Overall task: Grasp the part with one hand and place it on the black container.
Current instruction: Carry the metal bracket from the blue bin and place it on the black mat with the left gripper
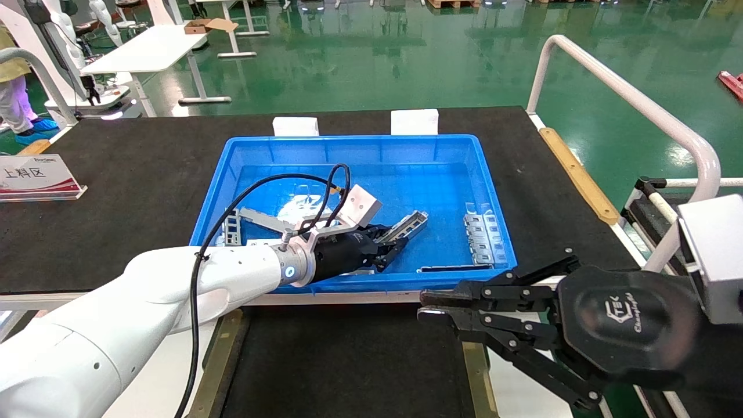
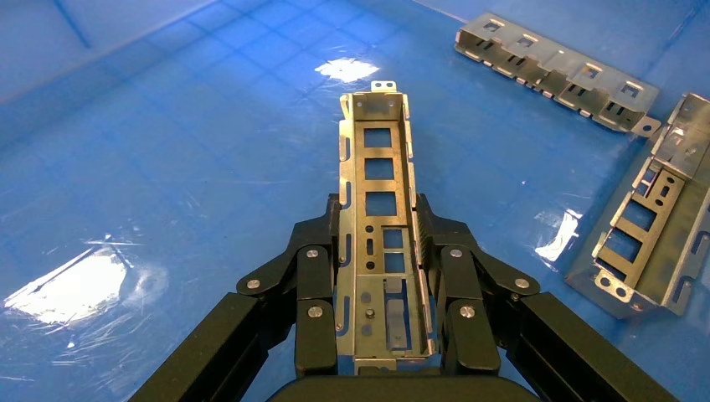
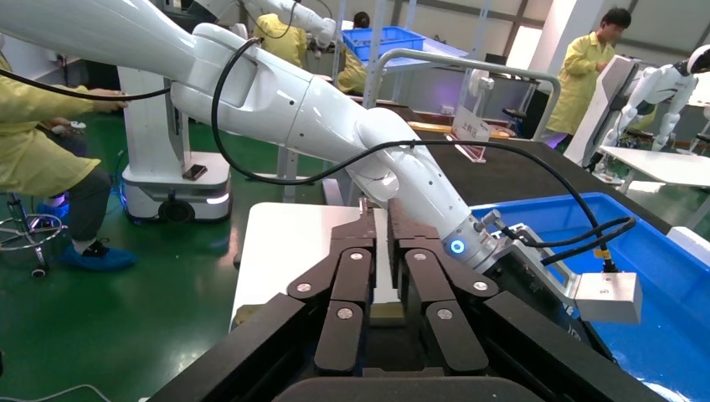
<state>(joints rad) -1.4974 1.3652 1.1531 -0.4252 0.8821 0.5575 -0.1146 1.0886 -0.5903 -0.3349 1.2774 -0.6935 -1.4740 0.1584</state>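
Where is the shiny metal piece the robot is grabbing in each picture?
Head view: the part sticks out of the left gripper, low in the middle of the blue bin.
Left wrist view: the part fills the centre, clamped between the black fingers.
Right wrist view: not visible.
Shared landmark: the blue bin shows in all three views.

Factory or robot-lab floor, we note: glossy green floor (image 1: 371, 64), white workbenches (image 1: 145, 49), staff in yellow coats (image 3: 590, 71), other robots (image 3: 666, 92).
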